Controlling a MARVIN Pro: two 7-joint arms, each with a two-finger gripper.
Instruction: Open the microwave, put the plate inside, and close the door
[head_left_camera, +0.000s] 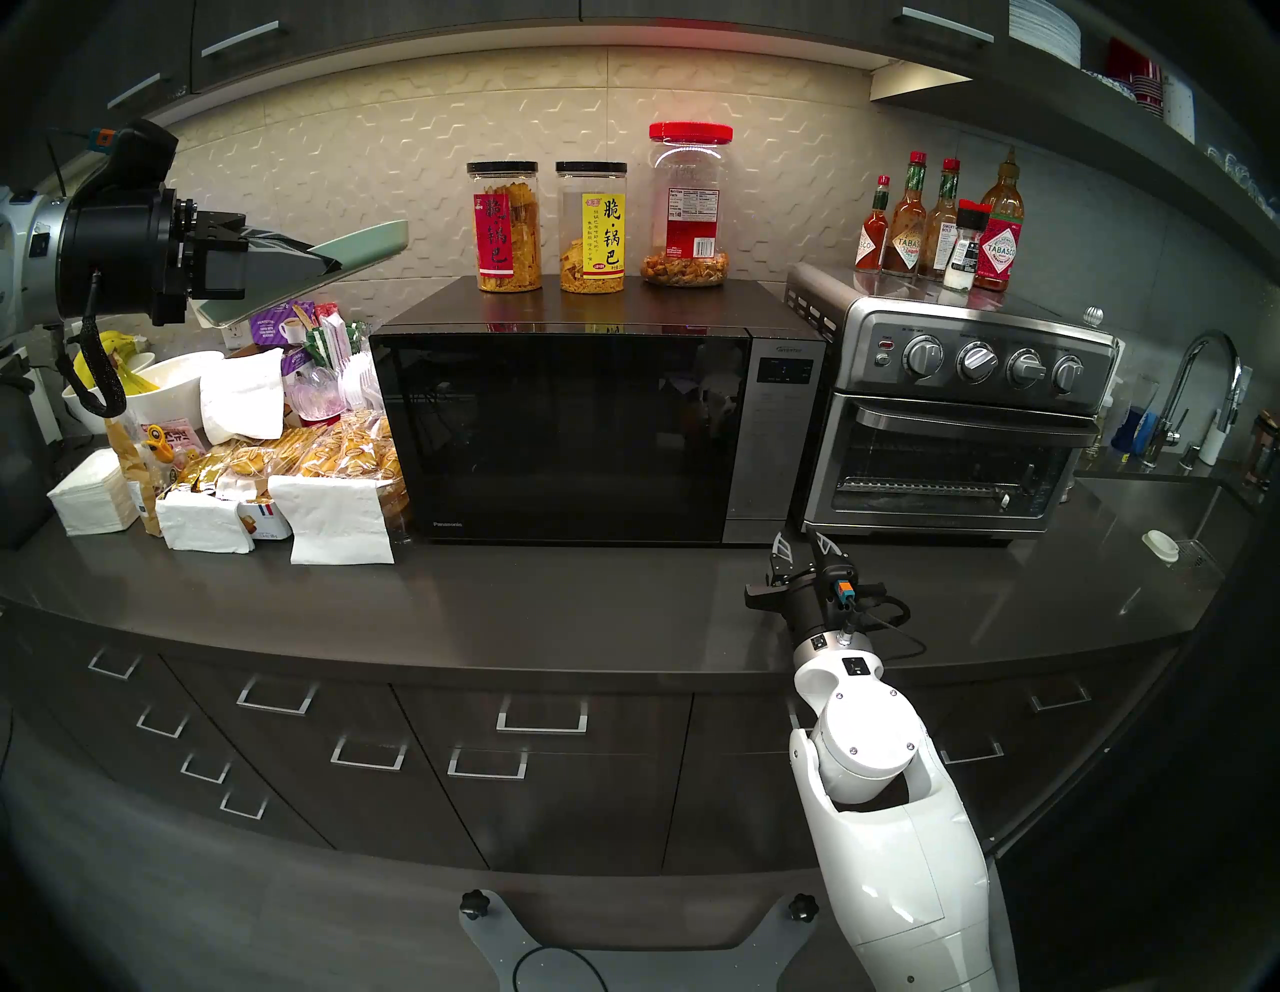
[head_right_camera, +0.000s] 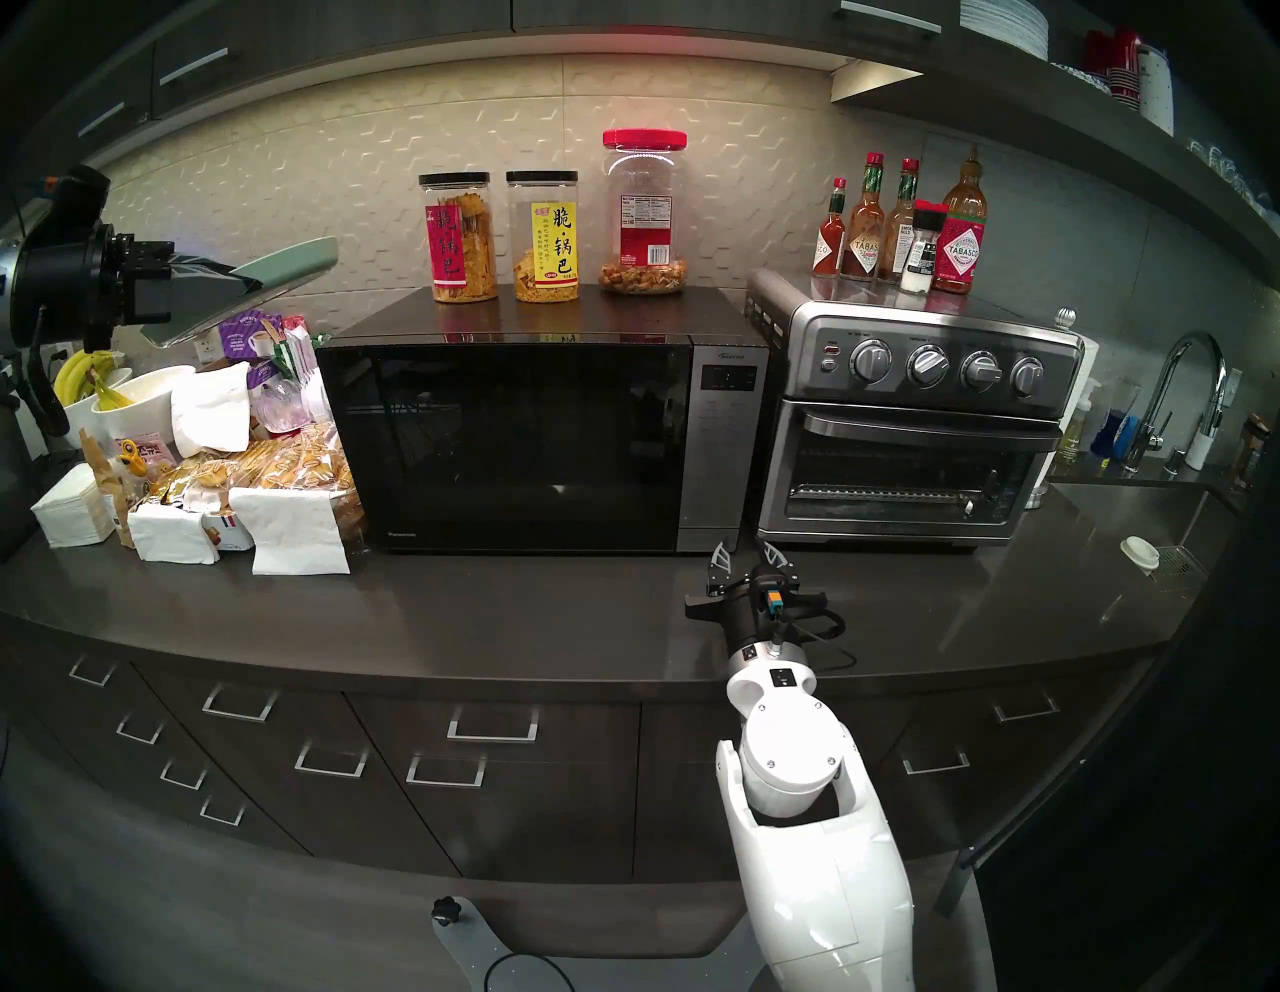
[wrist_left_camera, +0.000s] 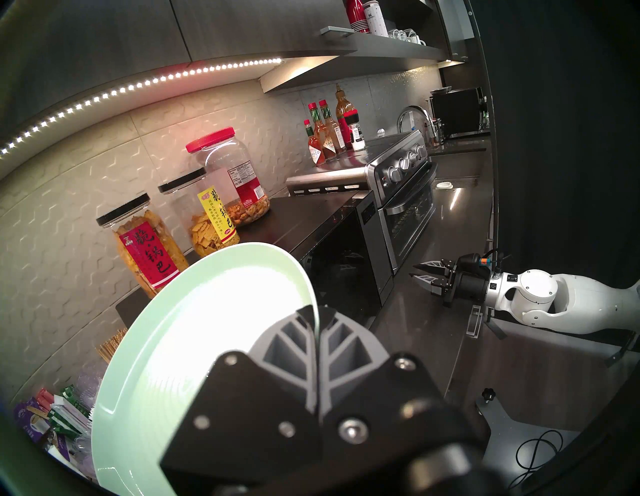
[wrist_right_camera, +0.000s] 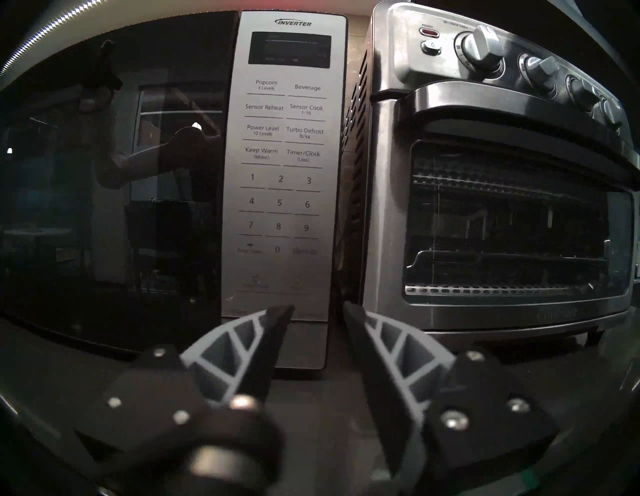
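Observation:
The black Panasonic microwave (head_left_camera: 596, 415) stands on the counter with its dark glass door (head_left_camera: 561, 436) shut. Its silver control panel (wrist_right_camera: 284, 166) stands near the middle of the right wrist view. My left gripper (head_left_camera: 325, 267) is shut on the rim of the mint-green plate (head_left_camera: 367, 242) and holds it tilted in the air, up and to the left of the microwave. The plate (wrist_left_camera: 194, 329) shows large in the left wrist view. My right gripper (head_left_camera: 803, 544) is open and empty, low over the counter, just in front of the panel's lower right corner (wrist_right_camera: 317, 311).
Three snack jars (head_left_camera: 592, 225) stand on the microwave. A stainless toaster oven (head_left_camera: 956, 422) with sauce bottles (head_left_camera: 942, 222) on top stands to its right. Snack bags, napkins (head_left_camera: 339, 519) and a banana bowl (head_left_camera: 138, 388) crowd the left. A sink (head_left_camera: 1177, 499) lies at the far right.

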